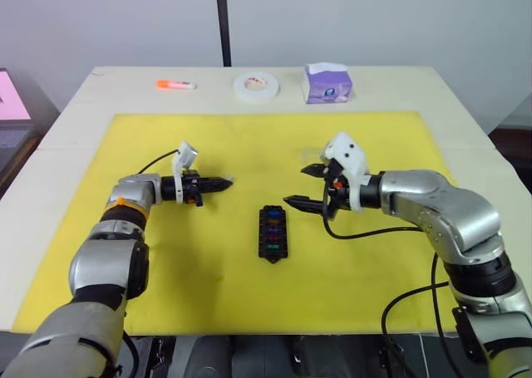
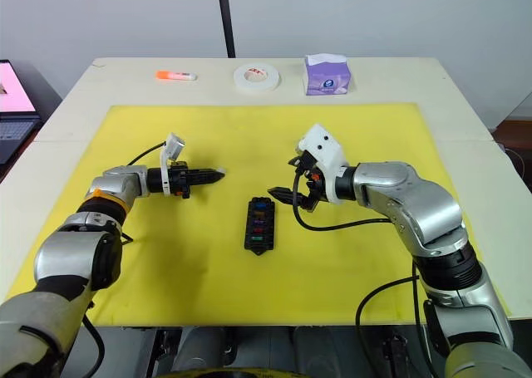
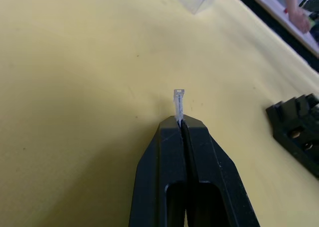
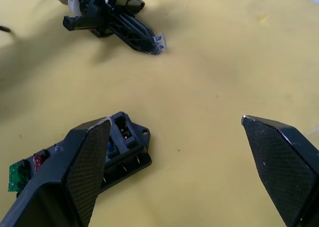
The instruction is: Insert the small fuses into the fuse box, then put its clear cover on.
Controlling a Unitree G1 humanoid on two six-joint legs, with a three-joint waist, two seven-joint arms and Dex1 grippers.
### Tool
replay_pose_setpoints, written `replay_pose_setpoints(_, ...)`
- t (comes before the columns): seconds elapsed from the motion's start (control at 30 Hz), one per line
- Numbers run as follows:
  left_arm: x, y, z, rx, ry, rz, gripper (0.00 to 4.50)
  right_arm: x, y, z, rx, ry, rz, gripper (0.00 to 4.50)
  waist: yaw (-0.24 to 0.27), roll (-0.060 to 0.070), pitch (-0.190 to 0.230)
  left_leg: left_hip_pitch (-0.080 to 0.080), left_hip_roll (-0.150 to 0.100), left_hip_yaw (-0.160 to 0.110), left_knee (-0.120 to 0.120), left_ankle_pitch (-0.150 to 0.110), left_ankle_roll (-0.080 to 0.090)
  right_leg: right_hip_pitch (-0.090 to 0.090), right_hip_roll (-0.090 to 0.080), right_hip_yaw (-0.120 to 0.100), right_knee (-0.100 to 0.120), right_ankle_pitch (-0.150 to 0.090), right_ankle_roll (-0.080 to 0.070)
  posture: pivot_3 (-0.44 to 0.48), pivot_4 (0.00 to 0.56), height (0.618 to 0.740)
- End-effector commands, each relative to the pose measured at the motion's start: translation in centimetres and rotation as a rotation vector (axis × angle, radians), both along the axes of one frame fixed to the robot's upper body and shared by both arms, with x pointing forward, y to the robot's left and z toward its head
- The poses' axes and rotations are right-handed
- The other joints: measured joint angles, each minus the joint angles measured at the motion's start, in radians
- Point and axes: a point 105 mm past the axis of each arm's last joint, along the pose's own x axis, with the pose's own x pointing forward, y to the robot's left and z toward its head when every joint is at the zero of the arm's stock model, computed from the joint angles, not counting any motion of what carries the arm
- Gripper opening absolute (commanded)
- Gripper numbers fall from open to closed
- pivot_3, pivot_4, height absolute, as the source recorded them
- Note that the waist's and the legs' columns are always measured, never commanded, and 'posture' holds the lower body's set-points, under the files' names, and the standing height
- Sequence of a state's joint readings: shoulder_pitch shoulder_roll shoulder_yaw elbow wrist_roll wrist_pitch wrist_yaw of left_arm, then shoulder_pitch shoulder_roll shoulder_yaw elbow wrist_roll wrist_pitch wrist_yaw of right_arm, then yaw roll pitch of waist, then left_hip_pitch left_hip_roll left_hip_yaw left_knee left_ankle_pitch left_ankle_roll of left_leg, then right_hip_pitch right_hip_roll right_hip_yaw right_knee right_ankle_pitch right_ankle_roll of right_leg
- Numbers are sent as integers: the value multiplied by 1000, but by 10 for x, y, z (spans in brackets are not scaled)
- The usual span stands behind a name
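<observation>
The black fuse box [image 1: 272, 233] lies flat near the middle of the yellow mat, long axis running twelve to six o'clock. Small fuses [image 1: 271, 232], blue, purple, red and green, sit in its slots. A tiny clear fuse [image 3: 178, 103] is pinched upright at nine o'clock.

I count one black plastic fuse box [image 1: 272, 233] on one yellow mat [image 1: 249, 145]. Inside the box I can see about five small coloured fuses [image 1: 272, 232], but I cannot count them exactly. One more small clear piece [image 3: 178, 103] is at the tip of my left pincer [image 3: 182, 121]. Behind the mat I count one white tape roll [image 1: 256, 85], one purple tissue pack [image 1: 327, 83] and one orange marker [image 1: 176, 84].
</observation>
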State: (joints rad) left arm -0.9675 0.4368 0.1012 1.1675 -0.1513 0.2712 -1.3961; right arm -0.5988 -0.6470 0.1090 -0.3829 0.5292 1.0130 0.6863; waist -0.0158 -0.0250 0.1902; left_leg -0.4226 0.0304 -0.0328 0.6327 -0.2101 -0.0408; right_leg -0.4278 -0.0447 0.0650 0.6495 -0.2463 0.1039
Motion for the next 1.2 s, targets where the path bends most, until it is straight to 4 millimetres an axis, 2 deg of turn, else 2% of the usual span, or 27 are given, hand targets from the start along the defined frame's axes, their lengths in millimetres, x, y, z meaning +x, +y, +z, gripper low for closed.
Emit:
replay_pose_setpoints(0.03, -2, 3, 47, -168, -96, -33, 32, 3, -1, 43, 209, 5, -5, 4500, -5, 0, 1, 0, 0, 0, 0, 0, 0, 0, 0, 0, 0, 0, 0, 0, 150, 740)
replay_pose_setpoints(0.13, -15, 1, 92, -278, -181, -70, 32, -4, -1, 70, 354, 71, 67, 4500, -6, 0, 1, -1, 1, -1, 0, 0, 0, -1, 1, 0, 1, 1, 0, 0, 150, 740)
replay_pose_setpoints(0.2, -36, -6, 127, -346, -253, -108, 32, -6, -3, 92, 409, 90, 113, 4500, -8, 0, 1, -1, 2, -2, -1, 0, 0, -1, 0, -1, 1, 1, 0, 0, 150, 740)
replay_pose_setpoints(0.23, -47, -10, 138, -360, -278, -128, 32, -7, -4, 101, 424, 94, 135, 4500, -7, 0, 1, -1, 1, -2, -1, 0, 0, -1, 0, -1, 1, 1, 1, 0, 150, 740)
replay_pose_setpoints(0.3, -66, -20, 151, -366, -317, -158, 32, -9, -3, 116, 438, 91, 178, 4500, -7, 0, 1, -1, 1, -2, -2, 0, 0, -1, 0, -1, 1, 1, 1, 0, 150, 740)
replay_pose_setpoints(0.37, -76, -26, 157, -367, -336, -165, 32, -10, 0, 123, 438, 90, 202, 4500, -7, 0, 1, 0, 1, -2, -2, 0, 0, -1, 0, -1, 1, 1, 1, 0, 150, 740)
replay_pose_setpoints(0.43, -86, -36, 166, -380, -367, -182, 0, -10, 6, 131, 436, 74, 228, 4072, -6, 0, 1, 2, 1, -2, -2, 0, 0, 0, 0, -1, 1, 1, 1, 0, 150, 740)
replay_pose_setpoints(0.5, -90, -43, 171, -395, -387, -187, 0, -14, 13, 133, 420, 71, 278, 3553, -6, 0, 1, 2, 1, -2, -1, 0, 0, 0, 1, -1, 1, 1, 1, 0, 150, 740)
replay_pose_setpoints(0.63, -88, -45, 168, -382, -395, -166, 0, -15, 20, 132, 415, 83, 309, 2230, -7, 0, 1, 2, 1, -1, -1, 0, 0, 0, 1, -1, 0, 1, 1, 0, 150, 740)
replay_pose_setpoints(1.2, -89, -60, 170, -408, -393, -214, 0, -19, 38, 130, 469, 124, 345, 2230, -10, 0, 1, 1, 1, -1, -1, 0, 0, 0, 1, -1, 0, 1, 1, 0, 150, 740)
